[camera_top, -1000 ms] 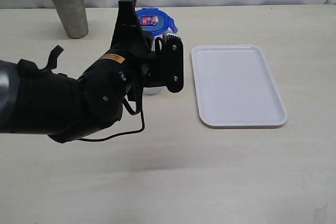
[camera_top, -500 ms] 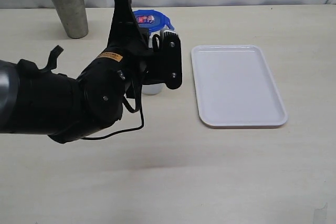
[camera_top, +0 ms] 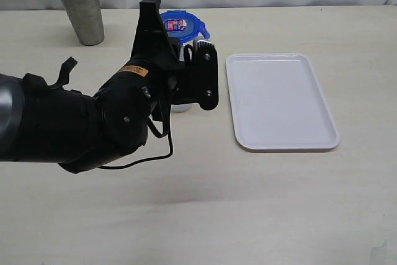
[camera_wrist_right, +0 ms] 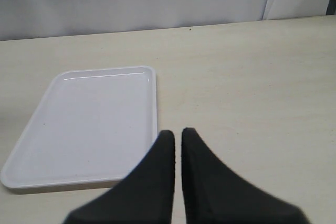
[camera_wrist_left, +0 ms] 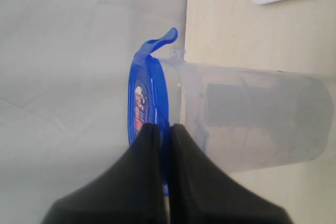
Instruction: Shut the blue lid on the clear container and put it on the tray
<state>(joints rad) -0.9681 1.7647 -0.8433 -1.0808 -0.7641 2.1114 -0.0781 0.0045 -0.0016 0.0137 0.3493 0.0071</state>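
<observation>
Blue lid [camera_wrist_left: 148, 93] rocking back after brief nudge, sitting atop clear container [camera_wrist_left: 252, 119]; I'm keeping left gripper [camera_wrist_left: 160, 126] pinched on its edge, right gripper [camera_wrist_right: 177, 131] closed, empty; tray [camera_top: 282, 100] waiting.

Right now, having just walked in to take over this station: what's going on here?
The left tool is shut on the rim of the blue lid, which sits atop the clear container beside the tray. The container is not yet on the tray. The right tool is shut, holding nothing.
</observation>
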